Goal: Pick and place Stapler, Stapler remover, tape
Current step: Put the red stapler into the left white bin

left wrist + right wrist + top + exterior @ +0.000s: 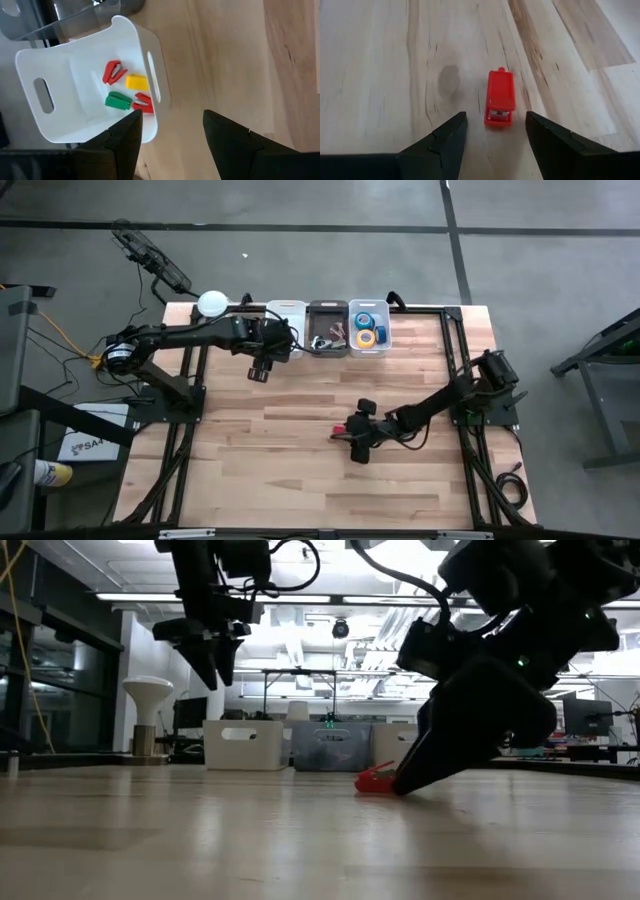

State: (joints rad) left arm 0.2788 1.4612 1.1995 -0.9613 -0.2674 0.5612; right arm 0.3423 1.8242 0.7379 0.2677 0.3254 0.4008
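A small red stapler (500, 97) lies flat on the wooden table, just ahead of my right gripper (496, 125). That gripper is open and low over the table (405, 780), with one finger on either side of the stapler's line and neither touching it. The high view shows the red stapler (340, 427) near the table's middle. My left gripper (172, 125) is open, empty and raised (215, 650) beside the white bin (30, 60), which holds red, yellow and green staplers (127, 90). Blue and yellow tape rolls (368, 332) lie in the clear bin.
Three bins stand in a row at the table's far edge: white (285, 308), dark (328, 308) with small items inside, and clear (369, 306). A white lamp (213, 304) stands left of them. Bare wood (270, 450) spreads across the near half.
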